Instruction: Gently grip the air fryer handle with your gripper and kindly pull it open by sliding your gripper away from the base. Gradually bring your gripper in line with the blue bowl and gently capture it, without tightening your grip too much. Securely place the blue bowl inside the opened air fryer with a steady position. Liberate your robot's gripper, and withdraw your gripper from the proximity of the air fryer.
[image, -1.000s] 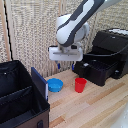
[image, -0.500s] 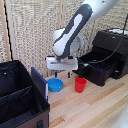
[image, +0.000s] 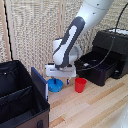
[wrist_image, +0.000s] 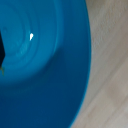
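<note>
The blue bowl (image: 54, 86) sits on the wooden table, just left of a red cup in the exterior view. My gripper (image: 59, 79) hangs low right over the bowl, and its fingers look spread, with nothing between them. In the wrist view the bowl (wrist_image: 45, 65) fills about the left two thirds of the picture, and a dark sliver of one finger (wrist_image: 1, 50) shows at the edge. The black air fryer (image: 112, 47) stands at the exterior view's right with its drawer (image: 92, 67) pulled out toward the cup. Its handle is too small to make out.
A red cup (image: 80, 84) stands upright between the bowl and the open drawer. A black fabric case (image: 20, 100) with compartments fills the exterior view's lower left, close to the bowl. A black cable (image: 107, 50) runs over the air fryer.
The arm has come almost straight down over the blue bowl. Bowl and cup have not moved.
</note>
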